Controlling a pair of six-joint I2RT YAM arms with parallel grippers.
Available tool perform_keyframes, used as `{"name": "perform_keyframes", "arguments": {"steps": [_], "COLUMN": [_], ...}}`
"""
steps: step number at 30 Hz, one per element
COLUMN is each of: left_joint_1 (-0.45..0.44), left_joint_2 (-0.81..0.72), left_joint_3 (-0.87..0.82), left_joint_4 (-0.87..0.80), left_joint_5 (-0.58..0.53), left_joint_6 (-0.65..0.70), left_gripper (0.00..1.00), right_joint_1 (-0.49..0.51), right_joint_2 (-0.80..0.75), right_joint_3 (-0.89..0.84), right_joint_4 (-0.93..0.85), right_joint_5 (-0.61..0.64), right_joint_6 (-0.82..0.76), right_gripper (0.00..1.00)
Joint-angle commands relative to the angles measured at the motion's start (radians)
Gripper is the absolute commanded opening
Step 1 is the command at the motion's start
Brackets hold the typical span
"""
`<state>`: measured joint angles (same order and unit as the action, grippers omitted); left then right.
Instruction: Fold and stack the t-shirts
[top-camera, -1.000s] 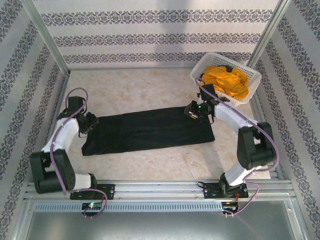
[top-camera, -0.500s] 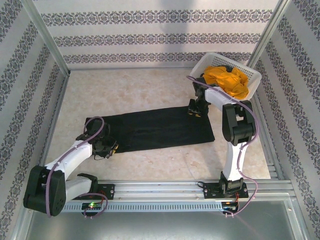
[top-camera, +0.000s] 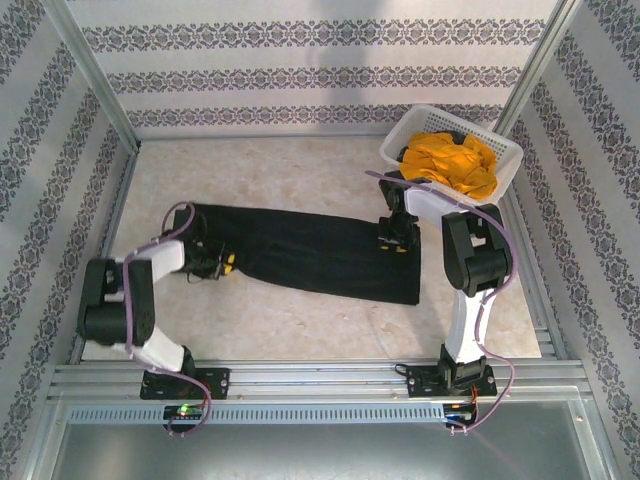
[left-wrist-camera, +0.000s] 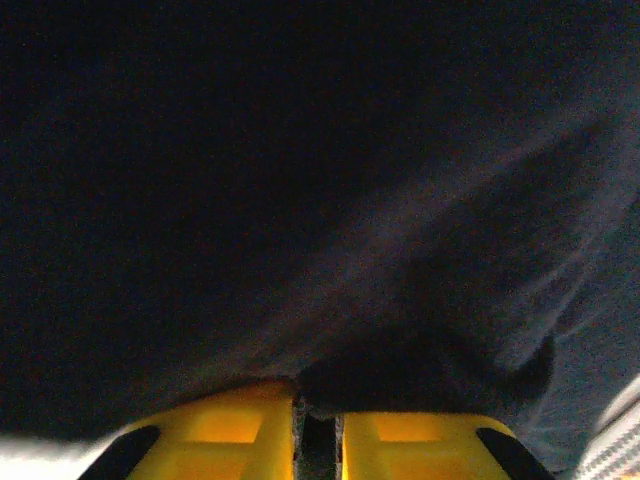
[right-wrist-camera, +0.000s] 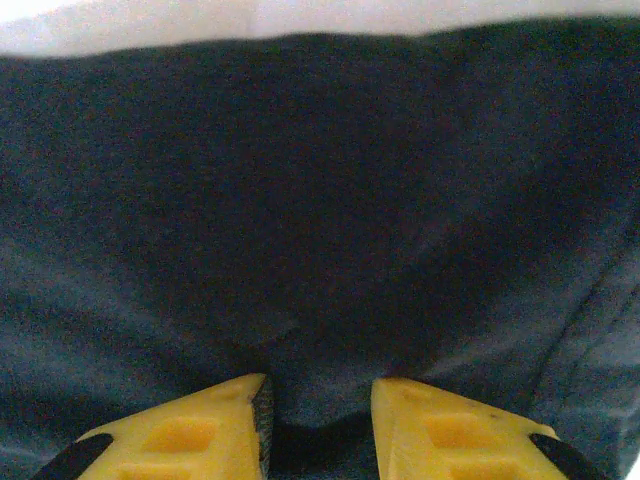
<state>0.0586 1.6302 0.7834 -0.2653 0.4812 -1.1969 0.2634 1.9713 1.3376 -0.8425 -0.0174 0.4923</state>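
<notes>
Top external: mid-fold — left gripper (top-camera: 222, 262) clamps plain black cloth t-shirt (top-camera: 310, 255); right gripper (top-camera: 397, 240) straddles it, hold unclear — next, likely lay edge over.

desk (top-camera: 300, 170): pale beige top, kinda marbled, lots of it bare
black t-shirt (top-camera: 310, 250): lying right on the desk, a long band slanting from about 9 o'clock across to 4 o'clock
basket (top-camera: 402, 132): white lattice one, parked up in the 1 o'clock corner
</notes>
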Motion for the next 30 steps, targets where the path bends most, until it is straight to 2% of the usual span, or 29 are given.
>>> {"name": "perform_keyframes", "arguments": {"steps": [1,7,14,19,21,23,25,27,30], "left_joint_1": [0.03,-0.024,-0.188,-0.263,-0.271,-0.268,-0.263,-0.262,-0.264], "left_joint_2": [0.198,0.575,0.889,1.088,1.153,1.16,1.104,0.999,0.757], "left_joint_3": [0.18,0.673,1.132,1.438,1.587,1.673,1.665,1.592,1.348], "left_joint_4": [-0.062,-0.103,-0.081,-0.067,-0.126,-0.196,-0.237,-0.263,-0.232], "left_joint_5": [-0.02,0.127,0.204,0.217,0.215,0.191,0.153,0.097,0.035], "left_joint_6": [0.197,0.241,0.129,0.033,0.032,0.067,0.113,0.177,0.226], "left_gripper": [0.19,0.2,0.21,0.21,0.21,0.24,0.27,0.3,0.33], "right_joint_1": [0.036,0.129,0.306,0.404,0.416,0.418,0.417,0.412,0.385], "right_joint_2": [-0.056,-0.233,-0.337,-0.35,-0.358,-0.403,-0.473,-0.553,-0.694], "right_joint_3": [-0.102,-0.337,-0.511,-0.496,-0.464,-0.442,-0.436,-0.443,-0.482], "right_joint_4": [-0.068,-0.032,0.072,0.204,0.198,0.155,0.103,0.069,0.021], "right_joint_5": [0.048,0.012,-0.117,-0.202,-0.199,-0.162,-0.111,-0.075,-0.031], "right_joint_6": [0.058,0.233,0.461,0.634,0.661,0.677,0.685,0.681,0.662], "right_gripper": [0.33,0.34,0.33,0.34,0.34,0.35,0.37,0.39,0.41]}}
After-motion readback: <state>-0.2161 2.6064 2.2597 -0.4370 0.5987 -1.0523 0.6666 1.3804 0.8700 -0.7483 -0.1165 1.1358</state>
